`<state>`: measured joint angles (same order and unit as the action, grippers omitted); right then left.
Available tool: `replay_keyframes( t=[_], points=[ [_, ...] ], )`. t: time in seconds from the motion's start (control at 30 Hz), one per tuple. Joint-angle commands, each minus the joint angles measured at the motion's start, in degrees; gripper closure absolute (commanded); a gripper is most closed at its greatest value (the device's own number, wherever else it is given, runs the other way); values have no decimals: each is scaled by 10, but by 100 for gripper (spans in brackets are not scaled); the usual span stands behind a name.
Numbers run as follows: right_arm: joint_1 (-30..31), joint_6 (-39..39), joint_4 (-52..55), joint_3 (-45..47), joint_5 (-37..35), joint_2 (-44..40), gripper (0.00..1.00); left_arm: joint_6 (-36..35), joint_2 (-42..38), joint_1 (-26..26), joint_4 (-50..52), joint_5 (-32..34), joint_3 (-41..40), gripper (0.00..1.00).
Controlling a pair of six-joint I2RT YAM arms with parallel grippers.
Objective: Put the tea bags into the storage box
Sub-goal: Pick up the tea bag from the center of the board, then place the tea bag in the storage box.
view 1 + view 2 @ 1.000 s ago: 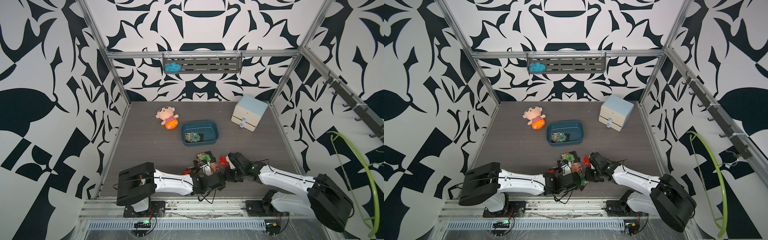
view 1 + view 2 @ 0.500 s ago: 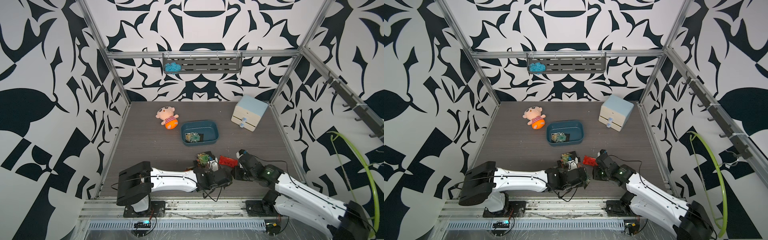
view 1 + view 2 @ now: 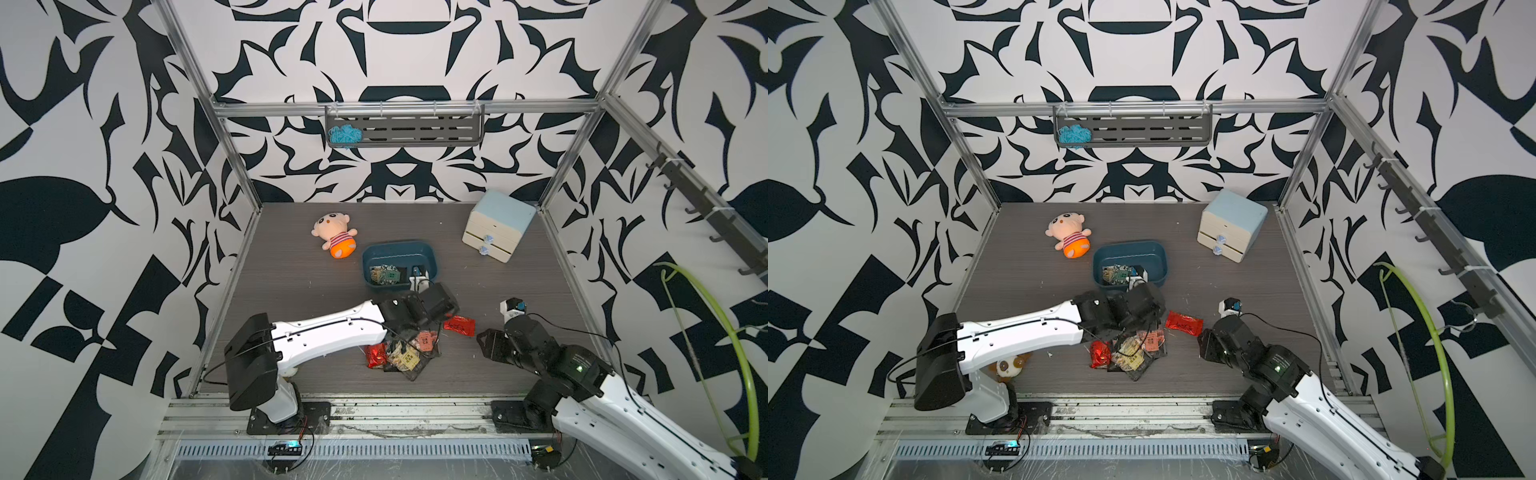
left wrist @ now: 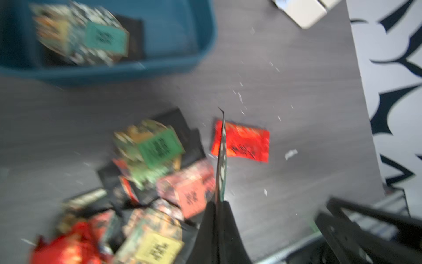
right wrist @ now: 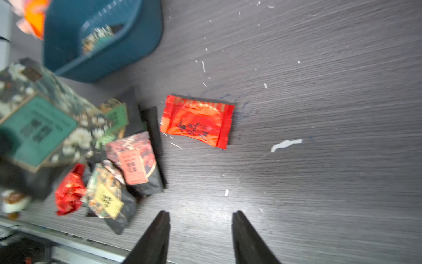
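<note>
Left gripper [image 4: 219, 206]: fingers clamped together on the held tea bag [image 4: 221, 160], which shows edge-on to its own wrist camera. The right wrist view gives the same sachet's dark floral face and green label, hanging above the table [image 3: 307, 286] between the heap and the storage box [image 3: 397, 246]. Right gripper [image 5: 201, 217]: empty, fingers [image 5: 238, 222] apart, low over bare table and aimed roughly at the red tea bag [image 5: 197, 122]. That one lies flat and alone, just beside the heap. A few tea bags [image 3: 384, 274] already sit in the box, toward one end. The rest are piled [image 3: 405, 353], overlapping, near the front of the table. Handling, as I judge it: light, thin, crinkly foil, probably slick. It gives under a pinch rather than breaking. A sachet lying flat offers little to get a finger under. Best hold looks like the crimped end seal, or a pinch across the puffed middle. Crumpled ones in the heap offer raised edges, but overlapping neighbours may come up with them. The step in hand seems to be carrying the held bag over the box opening. A bag this light may cling or flutter on release, so let go low.
</note>
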<state>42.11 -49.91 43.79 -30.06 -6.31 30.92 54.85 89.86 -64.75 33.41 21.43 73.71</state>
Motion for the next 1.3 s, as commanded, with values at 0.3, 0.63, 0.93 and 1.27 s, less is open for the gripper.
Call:
replay_keyframes(
  t=[0.3, 0.63, 0.93, 1.27],
  points=[
    [2, 26, -137, -14, -34, 77, 27, -117, 29, 201, -41, -138, 65, 100],
    [1, 56, -186, -31, -73, 152, 21, -124, 133, 260, -78, -228, 102, 100],
    [1, 62, -197, -29, -103, 150, 28, -125, 179, 283, -107, -253, 104, 100],
    [1, 78, -178, -47, -98, 172, 31, -139, 225, 298, -76, -234, 131, 100]
  ],
)
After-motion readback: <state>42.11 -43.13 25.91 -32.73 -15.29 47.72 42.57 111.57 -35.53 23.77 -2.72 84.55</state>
